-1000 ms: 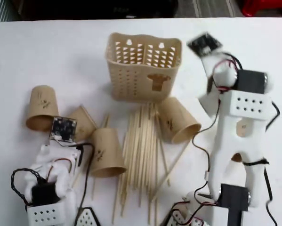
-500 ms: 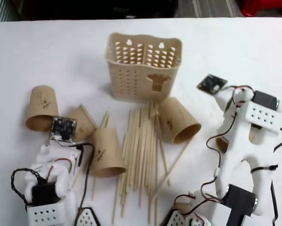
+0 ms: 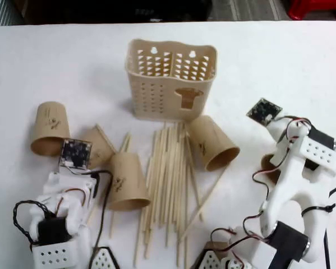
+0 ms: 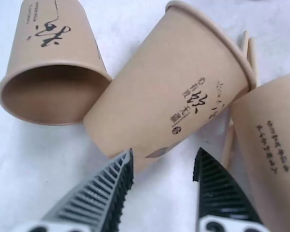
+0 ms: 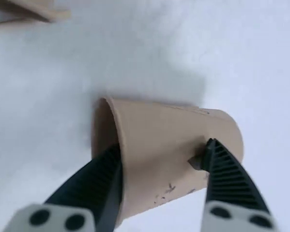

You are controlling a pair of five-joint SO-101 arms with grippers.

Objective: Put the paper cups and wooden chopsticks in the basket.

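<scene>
The paper cup (image 5: 169,130) nearest to being picked lies on its side on the table (image 5: 241,58). It is off to the right of the basket (image 3: 156,101) and apart from the chopsticks (image 3: 168,174). From above, we see a brown edge of it (image 3: 267,167) under the right arm.

The right gripper (image 5: 162,151) straddles this cup with its jaws spread wide and gripping nothing. The cup's long axis runs across the gap, with the mouth end at one finger and the closed end by the other. We cannot tell whether either finger touches the paper. As we judge it, closing would squeeze the cup along its length unless the wrist turns first.

The left gripper (image 4: 162,155) is also open and empty. It sits on the far side of the chopsticks with a second cup (image 4: 174,82) just ahead of it. The right arm is therefore plainly the nearer one for this cup.
</scene>
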